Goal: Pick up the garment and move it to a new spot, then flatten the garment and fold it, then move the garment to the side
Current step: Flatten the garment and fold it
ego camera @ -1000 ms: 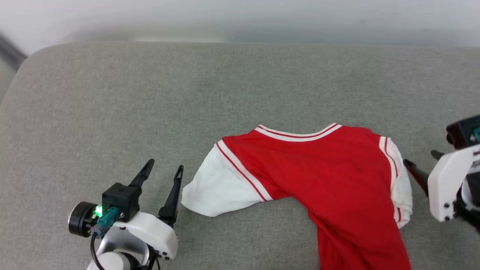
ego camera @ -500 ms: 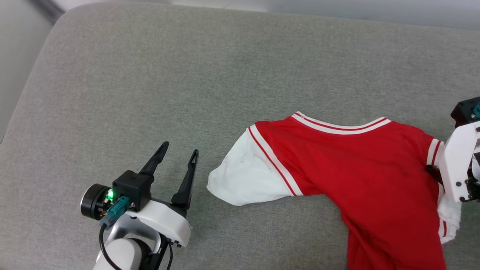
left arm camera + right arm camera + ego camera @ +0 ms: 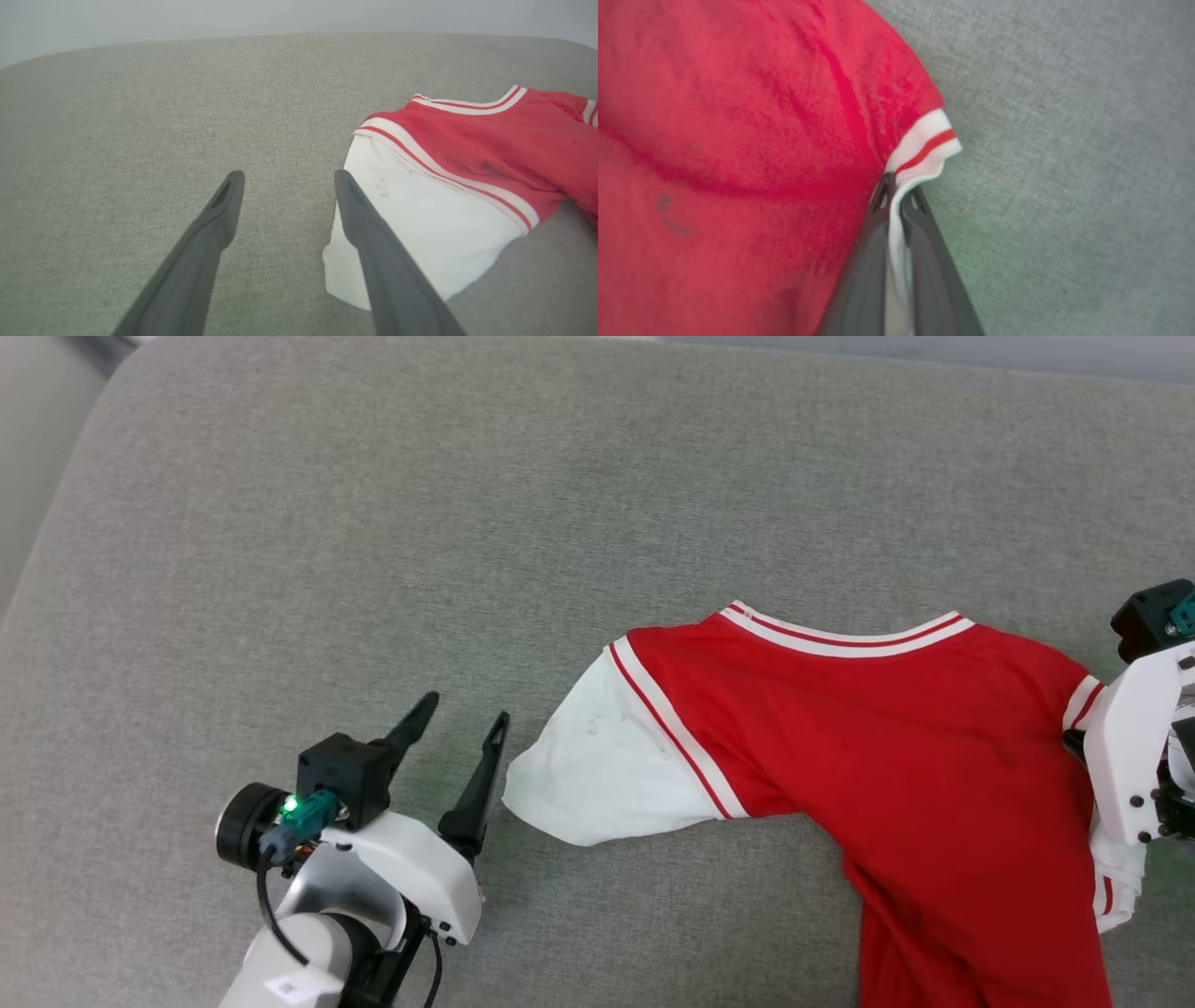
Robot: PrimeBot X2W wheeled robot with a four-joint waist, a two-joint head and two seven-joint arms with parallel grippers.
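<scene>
Toward 4 o'clock on the grey cushion (image 3: pixel 373 523) in the head view, the garment (image 3: pixel 887 728) lies with its striped collar at 12 o'clock. The right gripper (image 3: pixel 899 186) pinches the sleeve trim (image 3: pixel 924 140) at the shirt's 3 o'clock edge. The left gripper (image 3: pixel 467 707), fingers spread, sits at 8 o'clock, just beside the white sleeve (image 3: pixel 607 775).

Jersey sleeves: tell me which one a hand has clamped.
The sleeve on the robot's right: the right hand is shut on its white cloth by the striped trim. The other sleeve lies flat and free beside the open left hand.
</scene>
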